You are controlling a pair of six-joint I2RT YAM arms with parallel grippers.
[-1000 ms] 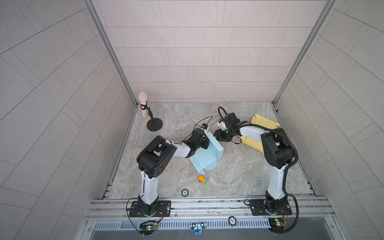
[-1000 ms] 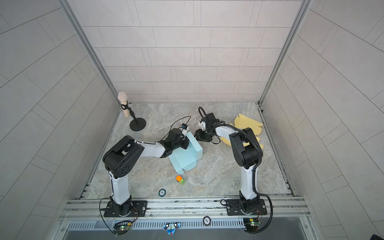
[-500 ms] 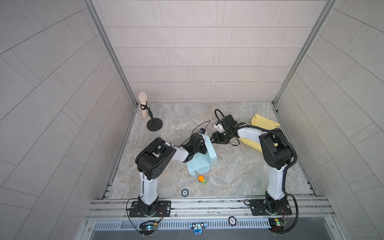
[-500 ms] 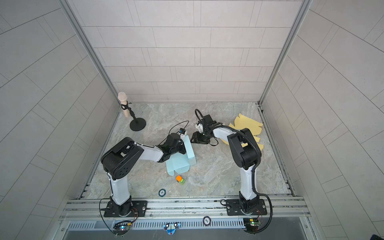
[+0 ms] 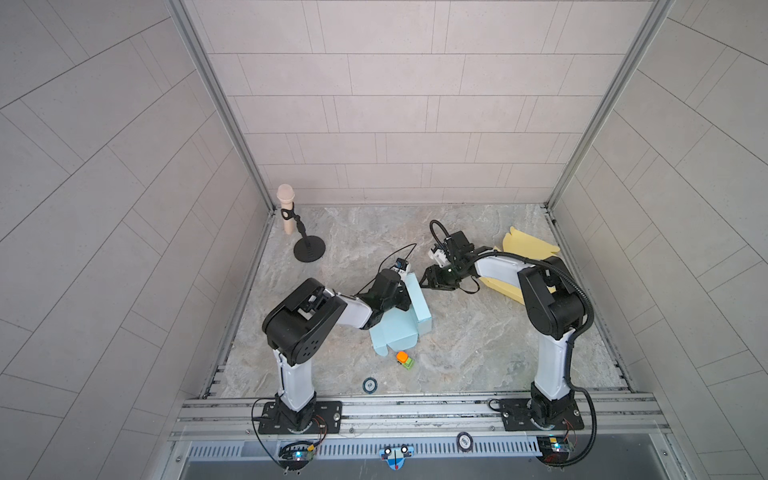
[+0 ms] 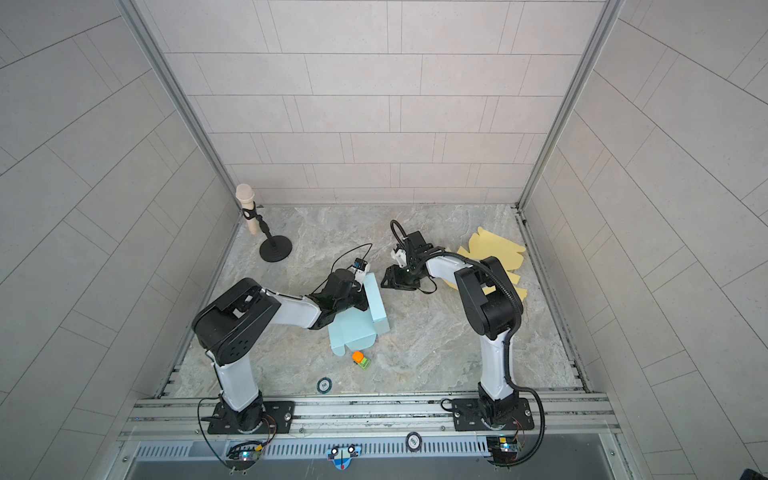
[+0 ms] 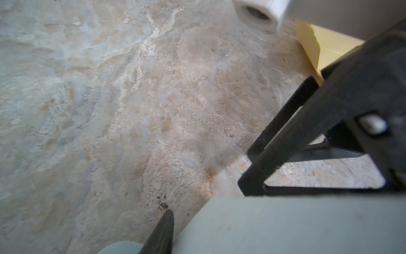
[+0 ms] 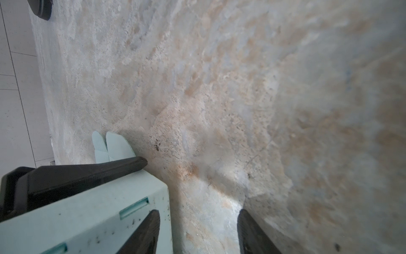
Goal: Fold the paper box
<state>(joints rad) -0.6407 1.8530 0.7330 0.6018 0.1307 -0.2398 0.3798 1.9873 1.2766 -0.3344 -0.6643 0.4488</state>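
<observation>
**Top views.** The light blue, partly folded paper box (image 5: 397,332) lies near the middle of the marbled grey table (image 5: 478,353), with one long panel raised on edge. The left hand (image 5: 405,298) sits at that panel's top, apparently to keep it upright along its crease. The right hand (image 5: 427,282), fingers well apart and empty, hovers just beyond the box's far end, probably placed to press in an end flap. Pale yellow flat card sheets (image 5: 528,249) lie by the table's right edge near the back corner, partly hidden under the right arm. A small orange-and-green toy block (image 5: 404,360) rests just beside the box, toward the front edge.

**Left wrist view.** Only one dark finger (image 7: 162,231) shows, beside the blurred blue panel (image 7: 285,224). Its partner is hidden, so whether the left hand pinches the card or merely straddles it cannot be told.

**Right wrist view.** Of the two spread fingers (image 8: 142,233), one overlaps the box's slotted face and the other hangs over bare table; contact is unclear. Two rounded tabs (image 8: 114,145) project beyond the panel.
</observation>
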